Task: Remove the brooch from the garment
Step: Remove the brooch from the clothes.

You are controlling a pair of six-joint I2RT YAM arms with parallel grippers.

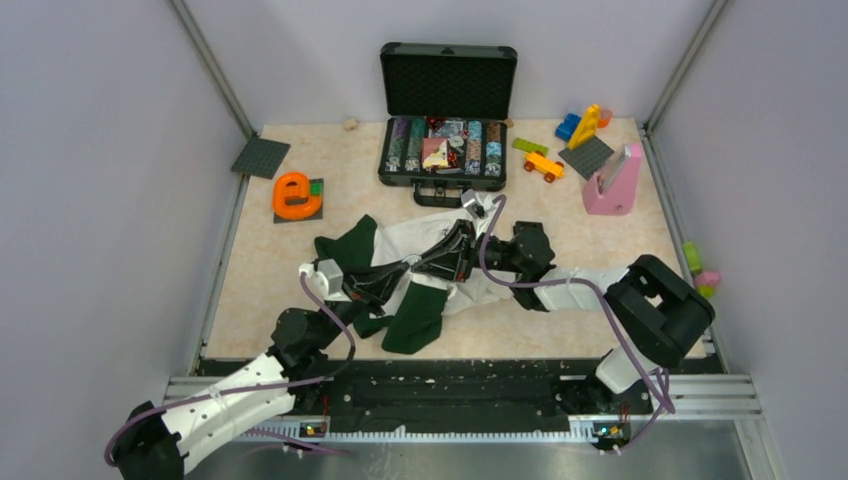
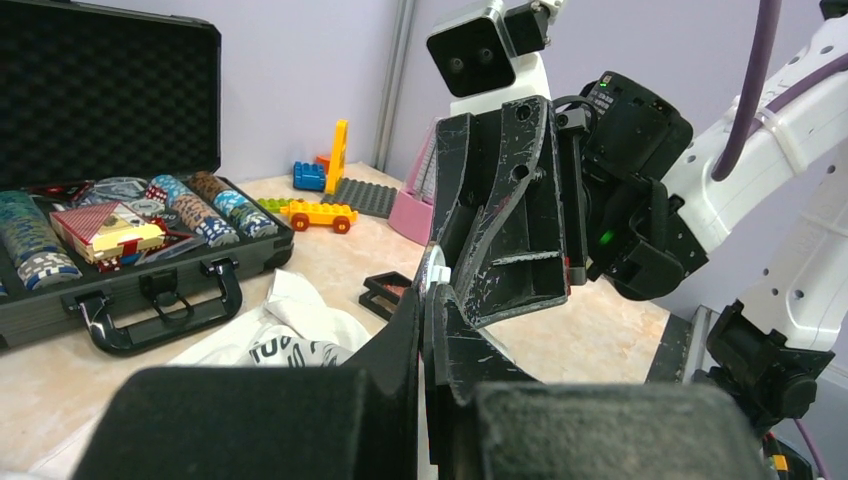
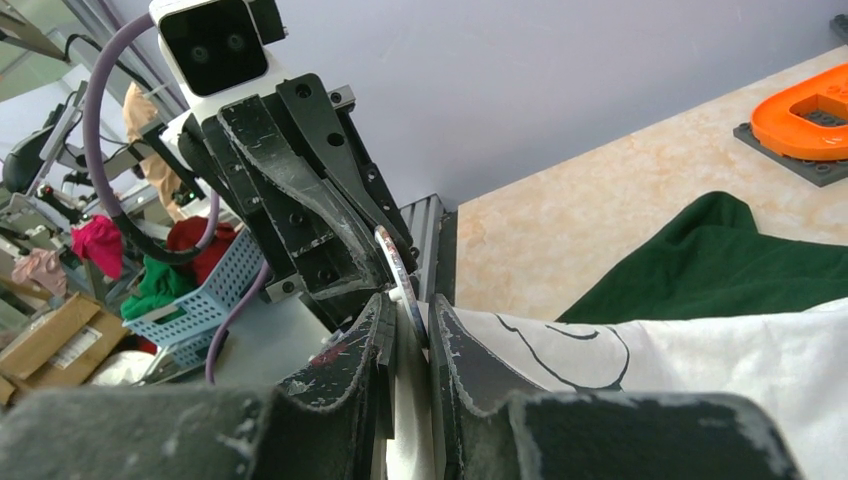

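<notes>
The garment (image 1: 425, 235) is a white and dark green shirt lying crumpled mid-table; its white printed cloth also shows in the right wrist view (image 3: 700, 350). Both grippers meet tip to tip over it. My left gripper (image 2: 432, 292) is shut at its tips on a thin round disc with a white back stub, seen edge-on (image 2: 433, 266). This appears to be the brooch, with its coloured face hidden. My right gripper (image 3: 408, 305) is shut on a fold of white cloth, and the disc (image 3: 398, 265) stands right at its fingertips. In the top view the brooch shows as a small pale disc between the fingertips.
An open black case of poker chips (image 1: 447, 150) stands behind the garment. An orange letter "e" (image 1: 292, 193) and a grey baseplate (image 1: 261, 157) are at the back left. An orange toy car (image 1: 543, 165), blocks and a pink stand (image 1: 615, 182) are at the back right.
</notes>
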